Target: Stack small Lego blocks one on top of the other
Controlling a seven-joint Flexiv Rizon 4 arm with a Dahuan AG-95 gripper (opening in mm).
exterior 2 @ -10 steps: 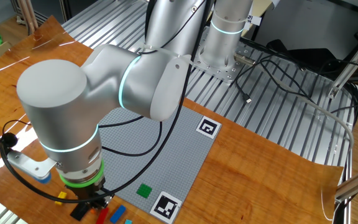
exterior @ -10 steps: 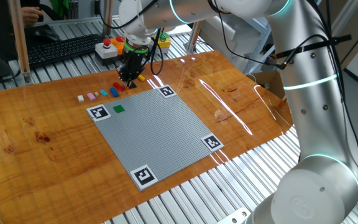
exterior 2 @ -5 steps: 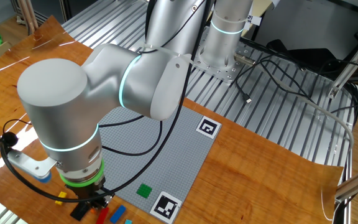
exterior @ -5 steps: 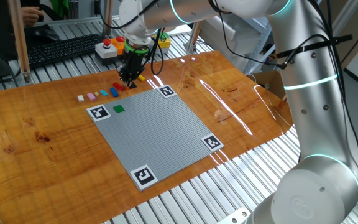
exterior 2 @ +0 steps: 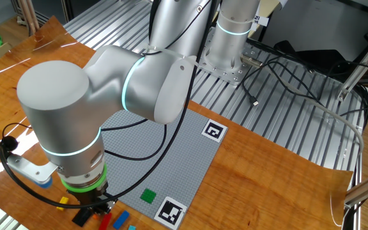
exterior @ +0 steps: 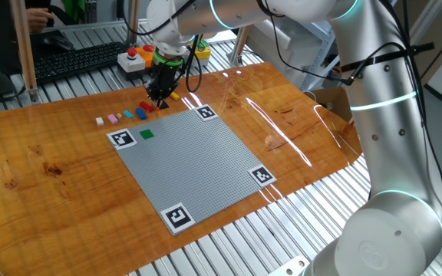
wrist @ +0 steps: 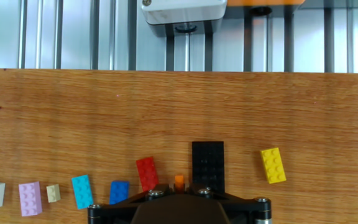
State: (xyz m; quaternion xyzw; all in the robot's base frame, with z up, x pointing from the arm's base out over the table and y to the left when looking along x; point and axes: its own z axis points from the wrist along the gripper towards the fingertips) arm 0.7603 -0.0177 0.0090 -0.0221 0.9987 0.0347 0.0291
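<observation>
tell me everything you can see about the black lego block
The black lego block is a flat-looking rectangular studded plate of dark, matte plastic, clearly larger than the coloured bricks in the same row. It lies flat on the wooden table with its long side pointing away from the camera. A tiny orange block sits just to its left and a yellow brick lies apart on its right. Its near end runs under the tool; contact cannot be told.
</observation>
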